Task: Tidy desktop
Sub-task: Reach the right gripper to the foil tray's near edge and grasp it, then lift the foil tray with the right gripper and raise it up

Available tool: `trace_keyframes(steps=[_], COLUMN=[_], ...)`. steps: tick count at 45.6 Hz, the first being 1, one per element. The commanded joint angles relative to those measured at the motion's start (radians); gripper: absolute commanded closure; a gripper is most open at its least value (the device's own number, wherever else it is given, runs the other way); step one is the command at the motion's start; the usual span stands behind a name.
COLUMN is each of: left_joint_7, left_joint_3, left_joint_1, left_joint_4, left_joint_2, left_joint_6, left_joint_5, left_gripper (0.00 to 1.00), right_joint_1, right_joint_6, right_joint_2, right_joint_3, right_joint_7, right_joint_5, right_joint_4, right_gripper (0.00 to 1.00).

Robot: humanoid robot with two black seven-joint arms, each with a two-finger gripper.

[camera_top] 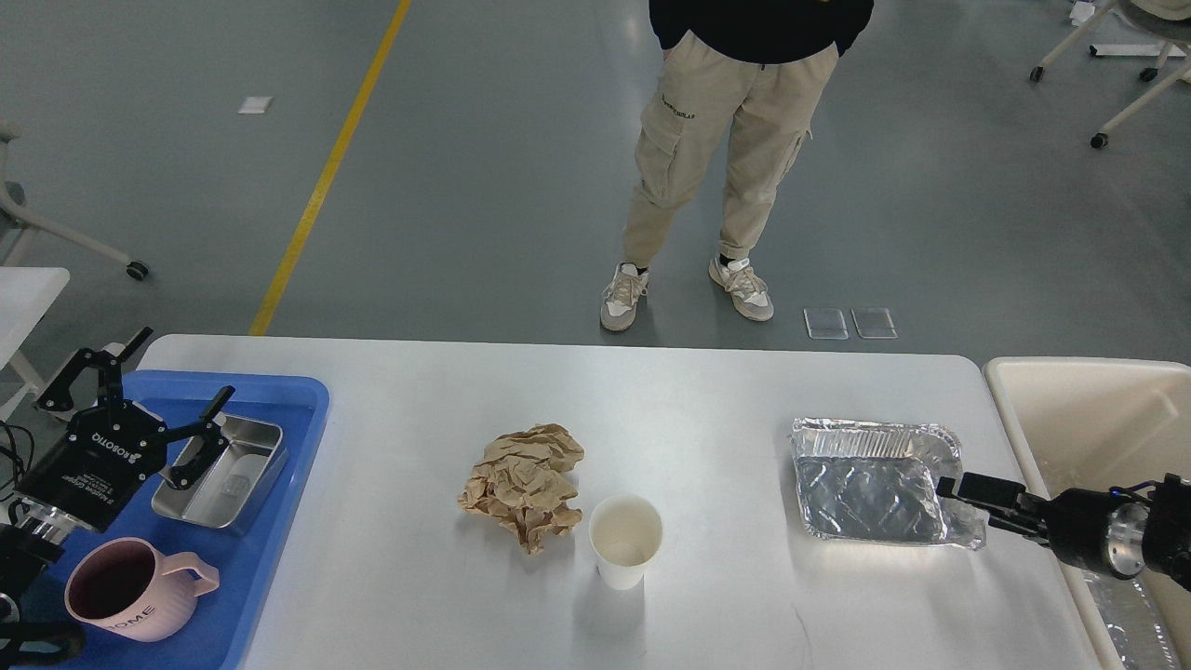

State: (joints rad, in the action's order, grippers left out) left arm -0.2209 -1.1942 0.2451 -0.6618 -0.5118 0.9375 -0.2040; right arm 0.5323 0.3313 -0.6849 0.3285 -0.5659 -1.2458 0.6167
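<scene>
spanning the view, smooth white desktop (707, 400) with rounded corners.

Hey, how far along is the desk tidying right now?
Done: metal tin and pink mug sit in the blue tray. In hand: right gripper at the foil tray. Left: crumpled paper and paper cup on the desktop.

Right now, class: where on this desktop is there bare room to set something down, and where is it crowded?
The desktop is bare between the blue tray and crumpled paper, and between the paper cup and foil tray. Crowded: paper beside cup, and inside the blue tray.
</scene>
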Motion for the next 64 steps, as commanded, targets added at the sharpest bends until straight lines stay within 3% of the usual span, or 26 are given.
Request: trace_keyframes(steps=[1, 13, 53, 57, 58, 61, 64], left_joint_7=[0.0, 0.0, 0.0, 0.0, 0.0, 0.0, -0.002], left_joint_3=[-0.018, -0.045, -0.054, -0.062, -0.062, -0.062, -0.062], left_joint_1=[-0.016, -0.033, -0.056, -0.056, -0.056, -0.058, -0.058], left_joint_4=[-0.001, -0.001, -0.001, -0.002, -0.001, -0.002, -0.001], left_joint_2=[-0.001, -0.002, 0.006, 0.006, 0.006, 0.007, 0.007], left_joint_6=[0.003, 0.022, 0.022, 0.022, 0.022, 0.022, 0.022], left_joint_5=[0.0, 0.0, 0.0, 0.0, 0.0, 0.0, 0.0], left_gripper=[0.03, 0.03, 0.03, 0.03, 0.03, 0.03, 0.03], right_joint_1=[0.001, 0.037, 0.049, 0.051, 0.051, 0.046, 0.051], right_joint_6=[0.0, 0.0, -0.017, -0.02, -0.024, -0.022, -0.023], right_joint_2=[0.028, 0.031, 0.192, 0.189, 0.189, 0.189, 0.185], right_joint_3=[-0.014, -0.062, -0.151, -0.151, -0.152, -0.166, -0.196], right_joint_7=[-0.014, -0.037, -0.039, -0.039, -0.04, -0.04, -0.04], right_joint_5=[-0.001, 0.0, 0.003, 0.003, 0.003, 0.003, 0.002], right_joint_4=[-0.006, -0.048, -0.127, -0.121, -0.12, -0.109, -0.11], right_gripper=[0.0, 0.0, 0.01, 0.17, 0.3, 0.88, 0.98])
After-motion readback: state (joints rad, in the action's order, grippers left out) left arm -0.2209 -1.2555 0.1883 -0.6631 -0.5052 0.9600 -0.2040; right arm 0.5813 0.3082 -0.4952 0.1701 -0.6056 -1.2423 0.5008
